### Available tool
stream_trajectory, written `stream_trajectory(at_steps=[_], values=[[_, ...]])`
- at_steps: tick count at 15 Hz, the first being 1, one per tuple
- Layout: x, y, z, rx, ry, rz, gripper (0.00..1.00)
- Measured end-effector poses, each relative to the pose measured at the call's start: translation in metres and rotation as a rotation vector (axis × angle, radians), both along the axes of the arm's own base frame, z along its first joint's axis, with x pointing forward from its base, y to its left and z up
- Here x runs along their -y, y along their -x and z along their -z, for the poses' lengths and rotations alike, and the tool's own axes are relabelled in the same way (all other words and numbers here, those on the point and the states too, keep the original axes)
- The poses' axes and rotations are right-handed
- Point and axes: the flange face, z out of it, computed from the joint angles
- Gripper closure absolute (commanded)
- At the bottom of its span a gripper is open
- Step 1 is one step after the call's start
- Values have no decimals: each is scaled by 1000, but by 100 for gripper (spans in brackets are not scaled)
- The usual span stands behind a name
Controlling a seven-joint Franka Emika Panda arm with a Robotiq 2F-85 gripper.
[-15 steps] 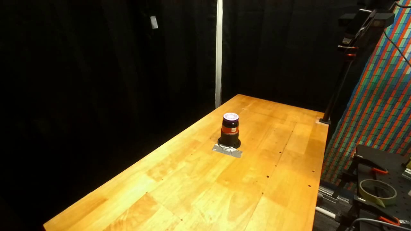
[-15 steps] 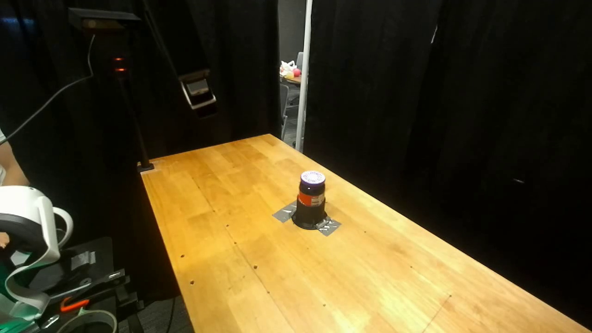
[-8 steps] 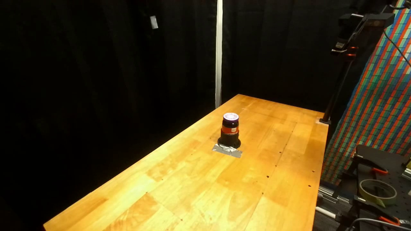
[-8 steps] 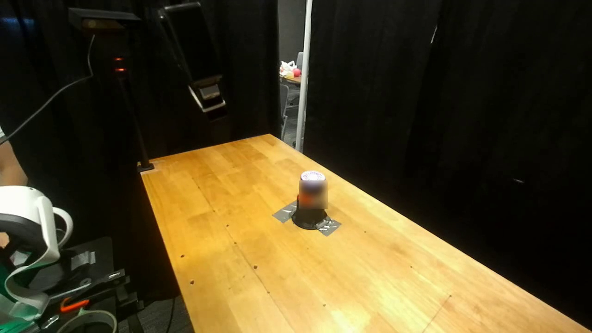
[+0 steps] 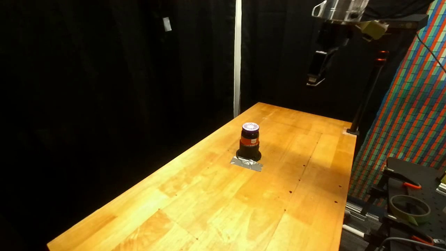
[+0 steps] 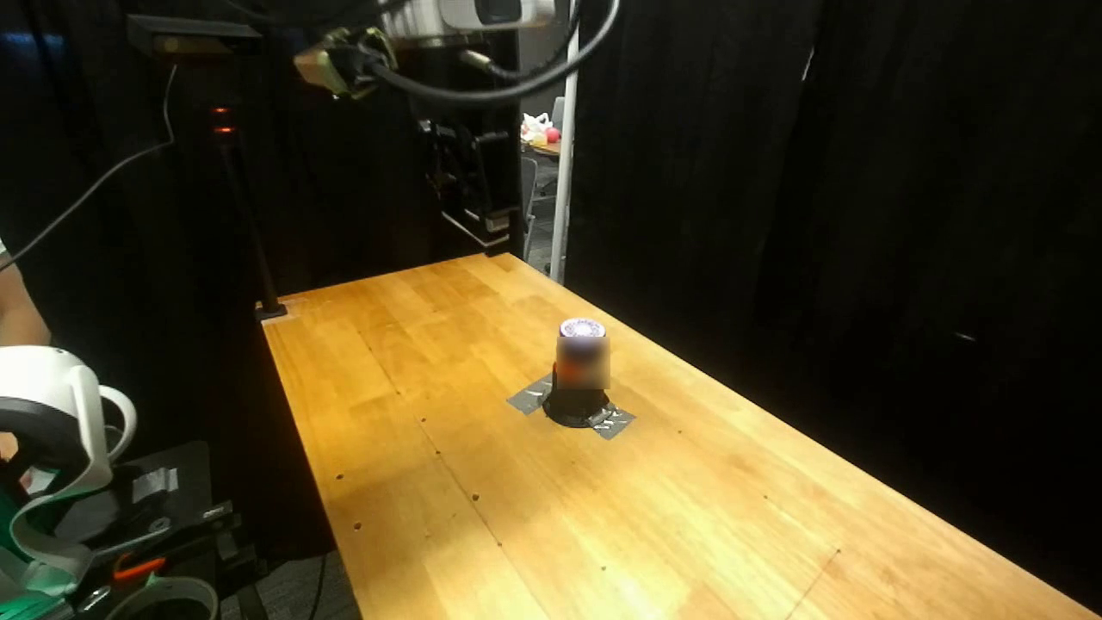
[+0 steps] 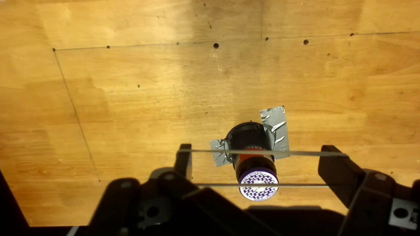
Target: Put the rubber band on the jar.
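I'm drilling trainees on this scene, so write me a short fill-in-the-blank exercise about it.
The rubber band is stretched across the gripper, which stands ____, not shut.
The jar stands upright in a ____ holder.
In the wrist view, ____ strips of silver tape touch the holder.
The jar's lid is white and ____.

Missing words: open; black; two; purple.

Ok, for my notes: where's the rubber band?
In the wrist view, low and right of centre, the rubber band stretches between the gripper's spread fingers, passing in front of the lidded jar.
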Motion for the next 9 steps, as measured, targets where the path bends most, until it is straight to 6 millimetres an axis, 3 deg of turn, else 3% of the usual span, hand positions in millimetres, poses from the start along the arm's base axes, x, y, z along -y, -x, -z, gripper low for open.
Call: stream_trajectory(at_steps=[4,9], values=[[-17,-51,44,33,-39,13,0],[-27,-94,91,28,-66,3,0]])
